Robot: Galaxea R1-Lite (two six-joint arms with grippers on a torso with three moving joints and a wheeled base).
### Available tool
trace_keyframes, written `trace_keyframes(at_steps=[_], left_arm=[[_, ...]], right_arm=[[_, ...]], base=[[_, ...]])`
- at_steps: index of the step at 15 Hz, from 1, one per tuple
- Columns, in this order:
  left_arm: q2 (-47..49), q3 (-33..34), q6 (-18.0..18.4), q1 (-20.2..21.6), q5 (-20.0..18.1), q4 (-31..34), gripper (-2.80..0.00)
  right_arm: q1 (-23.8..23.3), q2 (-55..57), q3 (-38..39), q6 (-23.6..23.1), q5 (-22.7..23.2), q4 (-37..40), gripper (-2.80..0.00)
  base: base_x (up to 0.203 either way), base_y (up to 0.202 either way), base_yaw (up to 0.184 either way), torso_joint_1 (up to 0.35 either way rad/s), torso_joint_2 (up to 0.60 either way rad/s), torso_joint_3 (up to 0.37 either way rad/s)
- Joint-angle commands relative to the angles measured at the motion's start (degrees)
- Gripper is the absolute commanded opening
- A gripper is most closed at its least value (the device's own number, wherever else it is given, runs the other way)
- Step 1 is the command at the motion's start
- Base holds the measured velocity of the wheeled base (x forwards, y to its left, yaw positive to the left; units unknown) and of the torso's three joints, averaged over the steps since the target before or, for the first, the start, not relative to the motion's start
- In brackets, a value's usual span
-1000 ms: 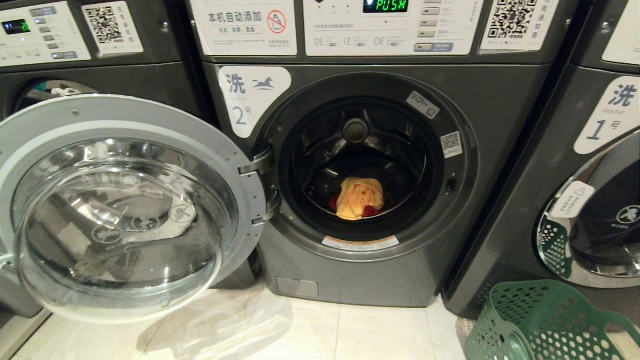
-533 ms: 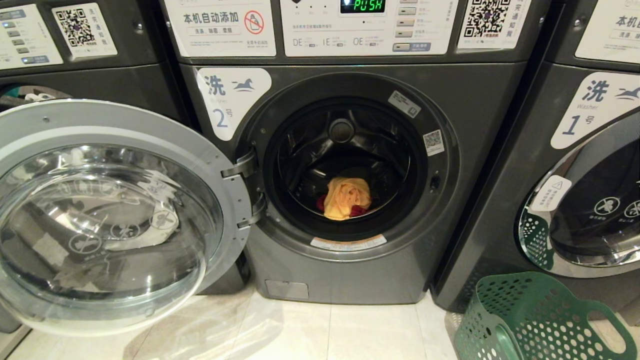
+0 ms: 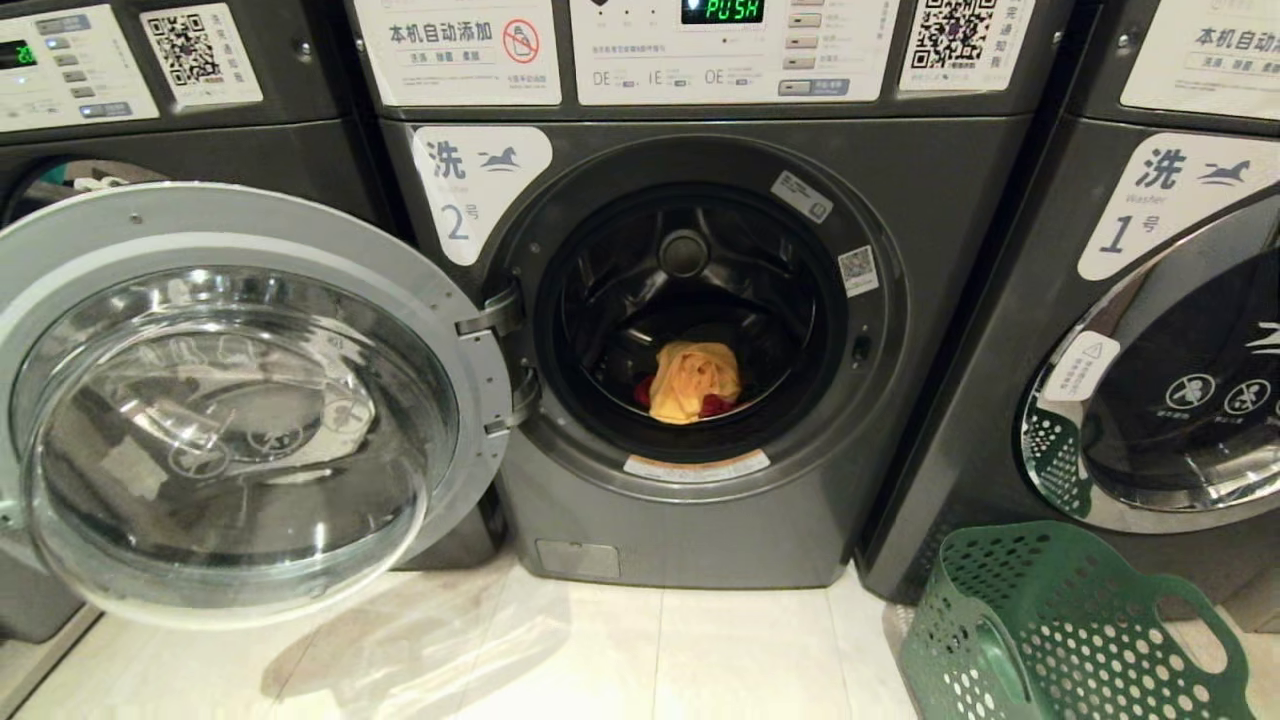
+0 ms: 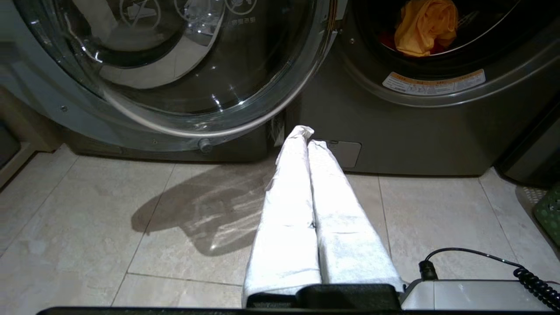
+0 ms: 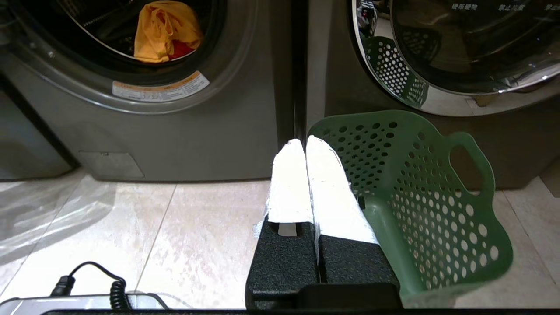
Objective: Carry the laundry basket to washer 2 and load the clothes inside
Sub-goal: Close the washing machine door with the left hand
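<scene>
1. Washer 2 stands straight ahead in the head view, its white label with the horse logo and the numeral at the upper left of the drum opening.
2. Its round glass door is swung wide open to the left, hinged at the left edge of the opening, and covers much of the front of the neighbouring machine on that side.
3. Inside the drum lie a yellow-orange garment and a bit of red cloth beneath it — both low at the front of the drum.
4. The display above the drum shows green letters reading PUSH.
5. The laundry basket sits on the pale tiled floor at the lower right, in front of washer 1, whose door is closed; no clothes show in the part of the basket that is visible.
6. The left gripper hangs low over the floor before washer 2, its white-wrapped fingers pressed together and holding nothing.
7. The right gripper — also pressed together and empty — points at the gap between the two washers, just beside the basket's near rim.
</scene>
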Motion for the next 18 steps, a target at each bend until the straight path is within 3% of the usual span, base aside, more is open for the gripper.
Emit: trace_keyframes(at_steps=[1, 3, 9, 11, 14, 18], left_arm=[[0.1, 0.0, 0.0, 0.0, 0.0, 0.0, -2.80], [0.1, 0.0, 0.0, 0.0, 0.0, 0.0, -2.80], [0.1, -0.2, 1.1, 0.0, 0.1, -0.2, -2.80], [0.3, -5.3, 2.0, 0.0, 0.3, -2.3, -2.80], [7.7, -25.7, 2.6, 0.0, 0.6, -0.2, -2.80], [40.5, -60.4, 2.4, 0.1, 6.4, 2.2, -2.80]], right_arm=[[0.0, 0.1, -0.1, 0.0, 0.0, 0.0, -2.80], [0.0, 0.1, 0.0, 0.0, 0.0, 0.0, -2.80], [0.0, 0.1, 0.0, -0.2, 0.0, 0.0, -2.80], [0.0, 0.1, 0.0, -0.6, 0.1, 0.0, -2.80], [0.0, 0.1, 0.0, -0.2, 0.0, 0.0, -2.80], [0.0, 0.1, -0.1, -0.8, 0.0, -0.1, -2.80]], base=[[-0.194, 0.000, 0.000, -0.002, 0.00, 0.002], [-0.164, 0.000, 0.003, 0.001, 0.00, -0.001], [0.000, 0.000, 0.000, 0.000, 0.00, 0.000], [0.000, 0.000, 0.000, 0.000, 0.00, 0.000], [0.000, 0.000, 0.000, 0.000, 0.00, 0.000], [0.000, 0.000, 0.000, 0.000, 0.00, 0.000]])
